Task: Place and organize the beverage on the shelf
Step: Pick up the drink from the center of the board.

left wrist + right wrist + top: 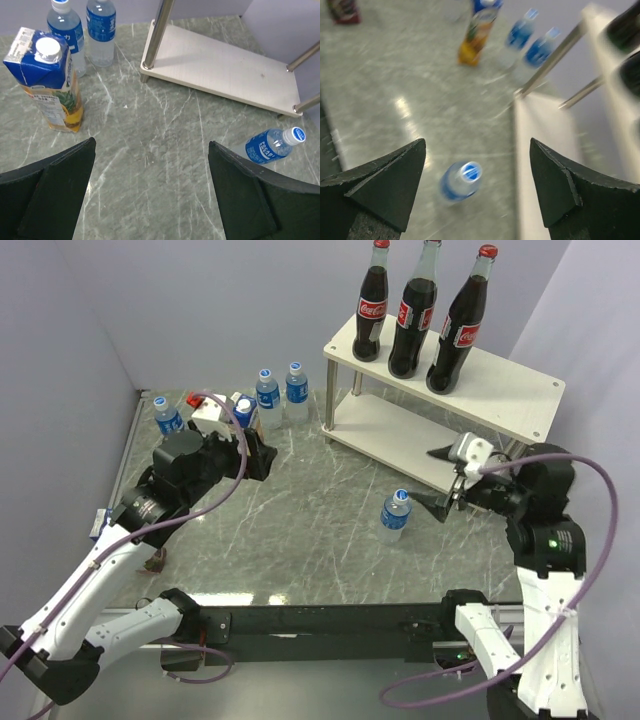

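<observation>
Top external view: two-tier pale wooden shelf [520, 390] on silver legs, just beyond the right claw [435, 478], carries three dark red-capped cola bottles [412, 315]. Blue-topped juice carton [50, 80] stands ahead-left of the left claw [151, 145]. Small blue-labelled water bottle [395, 515] sits, apparently upright, just before the right claw. Both claws gape wide, empty.

Under the left gripper [151, 143] the table [165, 167] looks like grey-green stone, smooth and glossy. The gripper's fingers [55, 190] are matt black plastic. Ahead to its right, the shelf [225, 75] has pale matt wooden boards on shiny metal legs [157, 32]. Ahead to its left is a printed cardboard carton [50, 87] with a white plastic cap [48, 48]; beside its right finger, a clear plastic water bottle [272, 146].
</observation>
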Action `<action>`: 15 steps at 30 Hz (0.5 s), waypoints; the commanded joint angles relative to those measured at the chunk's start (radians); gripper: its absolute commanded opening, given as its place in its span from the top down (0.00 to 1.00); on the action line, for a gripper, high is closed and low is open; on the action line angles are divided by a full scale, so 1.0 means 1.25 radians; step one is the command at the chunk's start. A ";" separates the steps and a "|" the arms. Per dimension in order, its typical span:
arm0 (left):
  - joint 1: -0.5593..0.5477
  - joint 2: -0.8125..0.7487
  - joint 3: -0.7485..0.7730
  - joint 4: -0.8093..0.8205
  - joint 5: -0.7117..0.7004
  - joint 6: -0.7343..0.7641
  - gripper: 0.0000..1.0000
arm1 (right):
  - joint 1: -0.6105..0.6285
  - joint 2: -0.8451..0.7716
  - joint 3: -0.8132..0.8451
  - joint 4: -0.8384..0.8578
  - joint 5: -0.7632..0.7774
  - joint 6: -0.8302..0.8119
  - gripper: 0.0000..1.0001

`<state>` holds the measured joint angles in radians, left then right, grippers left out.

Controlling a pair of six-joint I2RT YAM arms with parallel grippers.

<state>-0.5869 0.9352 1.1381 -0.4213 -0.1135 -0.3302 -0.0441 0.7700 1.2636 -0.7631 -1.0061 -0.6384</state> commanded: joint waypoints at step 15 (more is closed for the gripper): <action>0.006 -0.012 -0.084 0.061 0.108 0.082 0.04 | 0.023 0.074 -0.297 0.165 0.041 0.145 0.18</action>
<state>-0.5858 0.9588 1.0592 -0.3985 -0.0139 -0.2722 -0.0299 0.8459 0.9039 -0.6621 -1.0065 -0.5110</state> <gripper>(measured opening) 0.967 0.826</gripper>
